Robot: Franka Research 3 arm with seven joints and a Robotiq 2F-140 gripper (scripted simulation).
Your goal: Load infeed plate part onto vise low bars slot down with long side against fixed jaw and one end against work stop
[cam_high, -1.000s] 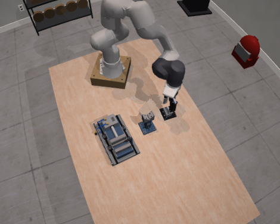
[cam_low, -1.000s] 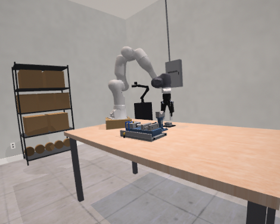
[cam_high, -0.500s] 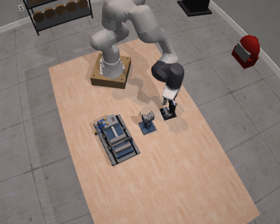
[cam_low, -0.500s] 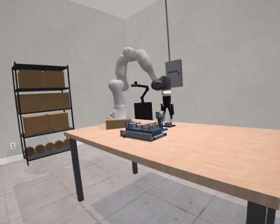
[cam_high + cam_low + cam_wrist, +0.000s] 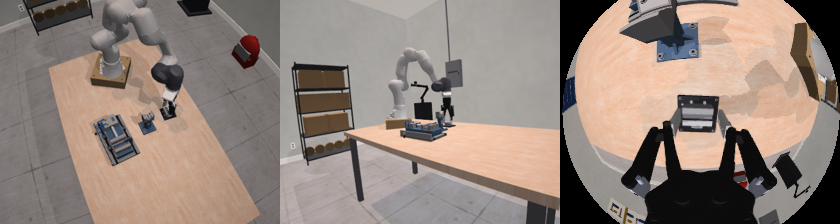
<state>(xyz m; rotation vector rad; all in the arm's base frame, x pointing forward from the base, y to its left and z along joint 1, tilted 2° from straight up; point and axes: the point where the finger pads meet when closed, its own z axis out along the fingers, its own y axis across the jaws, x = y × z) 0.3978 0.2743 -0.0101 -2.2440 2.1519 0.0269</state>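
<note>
The part (image 5: pixel 698 112) (image 5: pixel 167 114), a small grey block, lies on the black infeed plate at the right of the table. In the wrist view it shows light and dark bands across its top. My gripper (image 5: pixel 170 109) hangs straight down over it, open, with the fingertips down at the block's level, on either side of it. Nothing is held. The V-block (image 5: pixel 148 117) stands on a blue base between the vise and the plate.
The V-block (image 5: pixel 654 15) is close beside the infeed plate on the vise side. The robot's wooden base (image 5: pixel 111 72) is at the back of the table. A rack (image 5: pixel 322 110) stands off the table at the left.
</note>
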